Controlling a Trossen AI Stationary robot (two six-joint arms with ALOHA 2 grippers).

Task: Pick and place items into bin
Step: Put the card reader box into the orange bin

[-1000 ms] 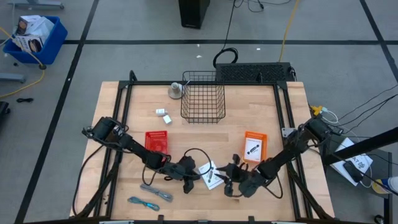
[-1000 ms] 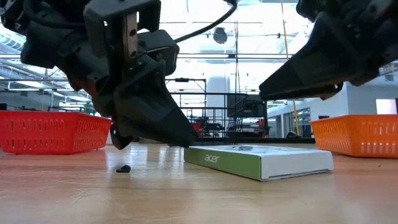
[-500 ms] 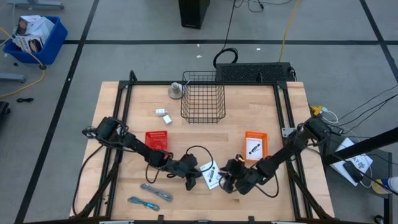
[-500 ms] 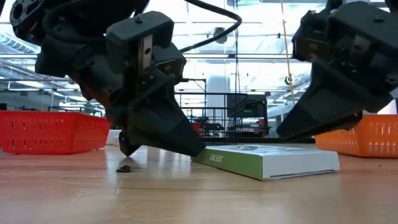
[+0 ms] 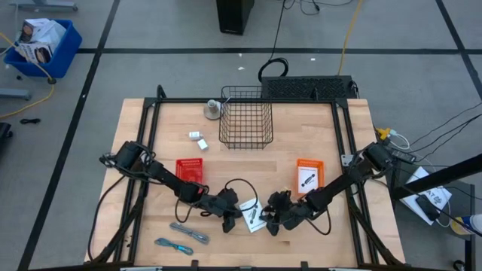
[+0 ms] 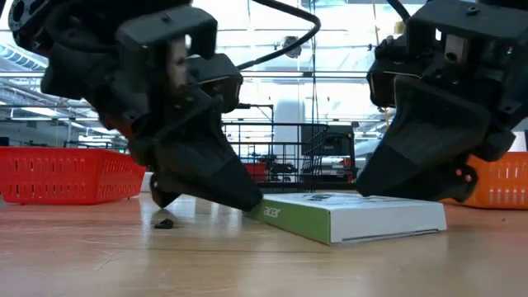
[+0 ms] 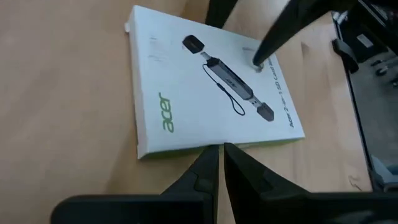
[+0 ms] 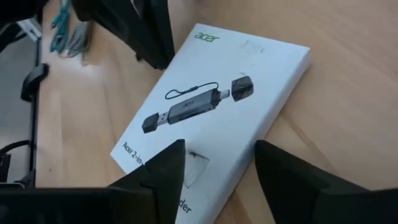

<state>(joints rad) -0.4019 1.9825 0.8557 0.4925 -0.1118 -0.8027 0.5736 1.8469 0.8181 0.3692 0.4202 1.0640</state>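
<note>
A flat white box (image 5: 253, 214) printed with "acer" and a USB stick lies on the table near its front edge, top up. It also shows in the low view (image 6: 355, 216). My left gripper (image 5: 233, 217) is shut, low at the box's left side. My right gripper (image 5: 268, 221) is open, low at the box's right side, astride one long edge. Two tiny white blocks (image 5: 198, 138), a grey strip (image 5: 188, 232) and a teal cord (image 5: 173, 245) lie loose on the table's left half. My left gripper touches the box's green long side (image 7: 214, 144) with its shut fingertips, coming slanting down from the table's left. The box lies flat on the table. My right gripper has one fingertip (image 7: 257, 62) on the box's top near the opposite long edge (image 8: 186, 155), slanting down from the right. The other finger (image 8: 280, 177) stands beyond that edge over the table.
A black wire basket (image 5: 245, 117) stands at the far middle, with a round grey thing (image 5: 213, 111) beside it. A red basket (image 5: 190, 170) and an orange basket (image 5: 308, 177) flank the box. A small dark bit (image 6: 163, 223) lies on the wood.
My right gripper has gone down, from beside the box to astride its right long edge. My left gripper has stayed at the box's other side. The box has shifted slightly on the table.
</note>
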